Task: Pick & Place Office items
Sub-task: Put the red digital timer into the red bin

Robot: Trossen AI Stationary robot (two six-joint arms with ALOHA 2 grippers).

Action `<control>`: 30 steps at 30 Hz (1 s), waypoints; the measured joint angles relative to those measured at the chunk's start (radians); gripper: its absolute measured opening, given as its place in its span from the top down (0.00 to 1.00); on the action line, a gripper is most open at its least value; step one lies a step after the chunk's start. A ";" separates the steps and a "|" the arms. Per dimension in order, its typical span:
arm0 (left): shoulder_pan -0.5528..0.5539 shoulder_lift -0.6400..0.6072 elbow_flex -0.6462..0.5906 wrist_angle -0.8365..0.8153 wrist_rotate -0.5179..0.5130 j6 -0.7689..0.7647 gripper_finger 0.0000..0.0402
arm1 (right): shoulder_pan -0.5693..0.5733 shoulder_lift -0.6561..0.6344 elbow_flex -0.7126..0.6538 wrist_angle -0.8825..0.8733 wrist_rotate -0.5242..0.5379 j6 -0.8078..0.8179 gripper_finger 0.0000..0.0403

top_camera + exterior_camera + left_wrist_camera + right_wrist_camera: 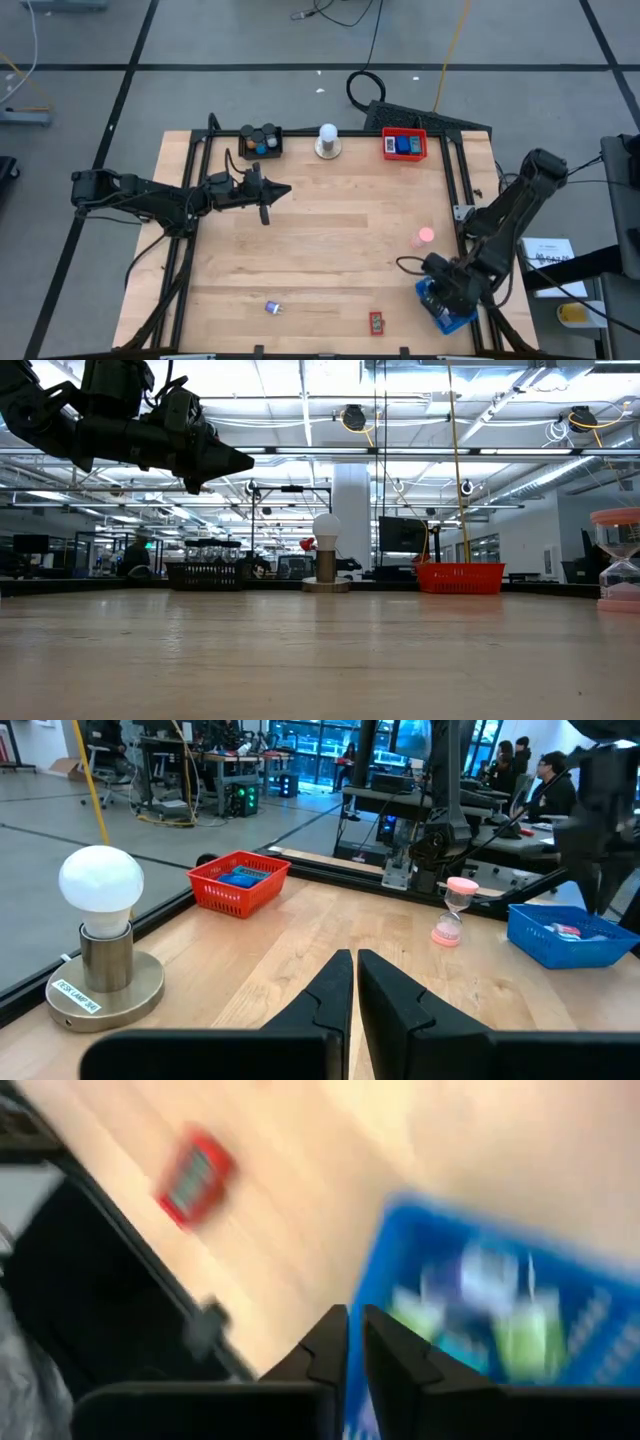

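Near edge: a red flat item (pixel 376 322) and a small blue-purple clip (pixel 273 308) are lying apart on the wooden table (pixel 320 240). Near right corner: the right gripper (pixel 354 1342) is hovering over the blue tray (pixel 446 312), jaws clenched on nothing; small items inside are blurred. Mid-table, right: a pink hourglass (pixel 425 237) is standing. Left: the left gripper (pixel 284 189) is hanging raised, jaws clenched, empty. Far edge: black tray (pixel 261 142), white bulb lamp (pixel 327 142), red tray (pixel 404 146) holding a blue item.

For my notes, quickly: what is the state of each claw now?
Left claw: closed, holding nothing, raised above the table.
Right claw: closed, nothing visible between its fingers, over the blue tray.
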 joint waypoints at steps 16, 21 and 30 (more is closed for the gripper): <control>0.000 0.000 0.000 0.000 0.000 0.000 0.94 | -0.233 0.084 0.004 0.522 0.164 -0.950 0.99; 0.000 0.000 0.000 0.000 0.000 -0.018 0.94 | -0.279 0.256 0.189 0.337 0.007 -1.165 0.99; 0.000 0.000 0.000 0.000 0.000 -0.048 0.94 | -0.255 0.537 0.486 0.049 -0.062 -1.493 0.79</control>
